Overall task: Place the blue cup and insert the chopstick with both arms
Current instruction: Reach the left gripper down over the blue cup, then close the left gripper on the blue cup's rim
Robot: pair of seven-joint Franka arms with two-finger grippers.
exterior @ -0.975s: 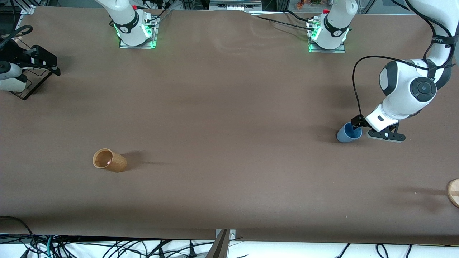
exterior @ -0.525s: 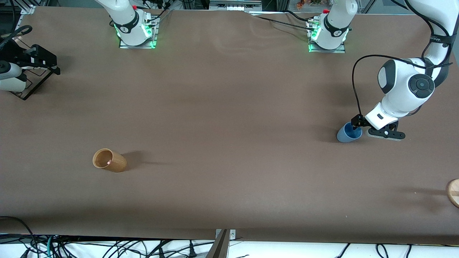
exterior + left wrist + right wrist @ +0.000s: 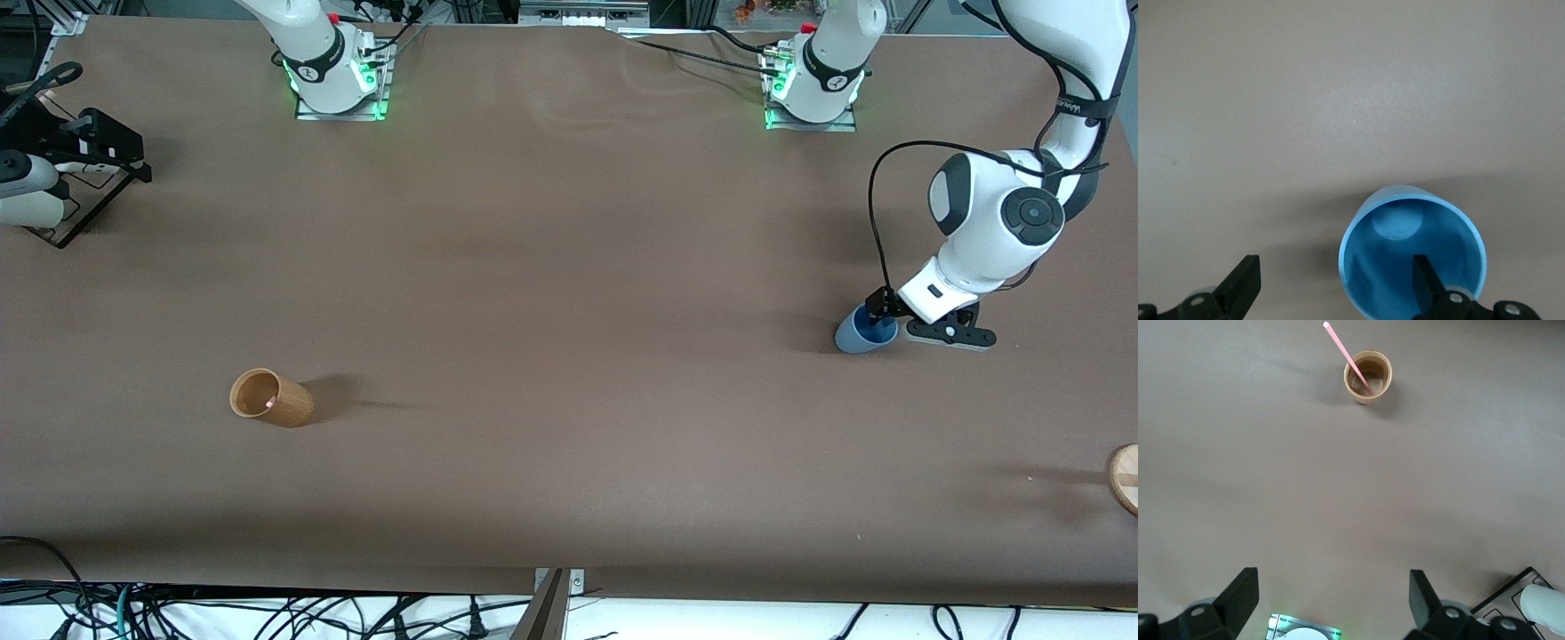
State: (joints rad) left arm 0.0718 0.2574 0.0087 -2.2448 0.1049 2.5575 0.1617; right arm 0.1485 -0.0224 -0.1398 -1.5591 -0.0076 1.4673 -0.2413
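Note:
The blue cup (image 3: pixel 861 334) stands upright toward the left arm's end of the table. My left gripper (image 3: pixel 892 322) is open and low over it. One of its fingers (image 3: pixel 1426 279) reaches inside the blue cup (image 3: pixel 1405 267); the other finger stands outside, so the cup's wall lies between them. A pink chopstick (image 3: pixel 1346 357) leans in the ribbed tan cup (image 3: pixel 1367 376), which stands nearer the front camera toward the right arm's end (image 3: pixel 271 398). My right gripper (image 3: pixel 107 151) waits open and empty, high over that end's edge.
A black wire stand (image 3: pixel 67 209) sits under the right hand at the table's edge. A round wooden piece (image 3: pixel 1125 478) shows at the edge by the left arm's end. Both arm bases (image 3: pixel 338 80) (image 3: pixel 813 89) stand along the table's farther edge.
The left arm's wrist has shifted slightly toward the blue cup, carrying the open gripper with it. The cup, the tan cup and the right arm have not moved.

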